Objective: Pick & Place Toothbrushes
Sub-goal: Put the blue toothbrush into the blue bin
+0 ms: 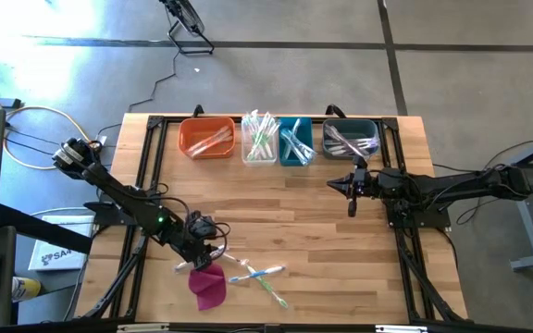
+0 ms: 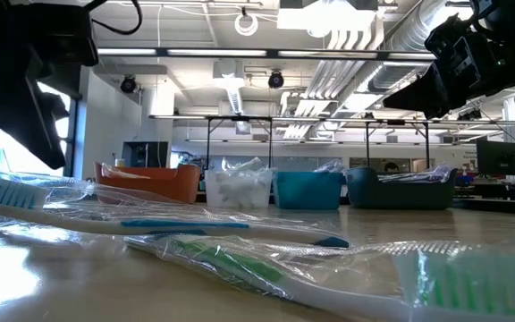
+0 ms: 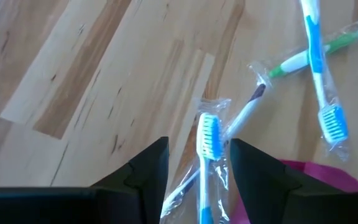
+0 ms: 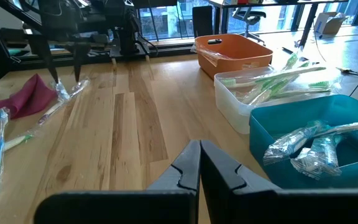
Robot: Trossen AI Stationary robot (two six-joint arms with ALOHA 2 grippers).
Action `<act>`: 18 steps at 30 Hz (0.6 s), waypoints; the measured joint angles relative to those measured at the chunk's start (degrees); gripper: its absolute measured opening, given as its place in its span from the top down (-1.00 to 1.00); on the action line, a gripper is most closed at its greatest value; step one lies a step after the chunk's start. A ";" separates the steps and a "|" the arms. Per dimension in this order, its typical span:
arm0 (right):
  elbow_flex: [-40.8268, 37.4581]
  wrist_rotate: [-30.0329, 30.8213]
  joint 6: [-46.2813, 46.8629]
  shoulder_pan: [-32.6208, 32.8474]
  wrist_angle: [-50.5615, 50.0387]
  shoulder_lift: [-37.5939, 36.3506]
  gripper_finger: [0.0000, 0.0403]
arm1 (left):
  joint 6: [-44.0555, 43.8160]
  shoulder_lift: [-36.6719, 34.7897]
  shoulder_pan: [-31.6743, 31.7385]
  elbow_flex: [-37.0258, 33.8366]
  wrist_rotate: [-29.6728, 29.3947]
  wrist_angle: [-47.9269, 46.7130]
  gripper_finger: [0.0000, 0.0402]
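the desk (image 1: pixel 322 217) is of pale wood planks with a black frame along its edges, and it stands on a grey concrete floor (image 1: pixel 340 55) crossed by dark seams. bright light glares on the floor beyond the desk's far left corner. a black cable (image 1: pixel 160 83) trails over the floor behind the desk. past the desk's far edge the room opens into a wide hall with white ceiling ducts (image 2: pixel 365 40), strip lights (image 2: pixel 222 52) and black racks (image 2: pixel 320 134). large windows (image 4: pixel 166 18) line the wall to the left of the desk.

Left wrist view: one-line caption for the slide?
Left gripper open astride a wrapped blue toothbrush on the wooden table, magenta cloth alongside.
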 joint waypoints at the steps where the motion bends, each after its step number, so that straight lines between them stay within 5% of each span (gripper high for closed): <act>1: 0.00 0.00 0.00 0.02 0.00 -0.02 0.98 | 0.00 0.00 0.00 -0.48 0.00 0.85 0.16; 18: 0.00 0.00 0.00 0.02 0.00 -0.02 0.98 | 0.57 2.92 0.00 -1.35 -0.04 5.25 0.17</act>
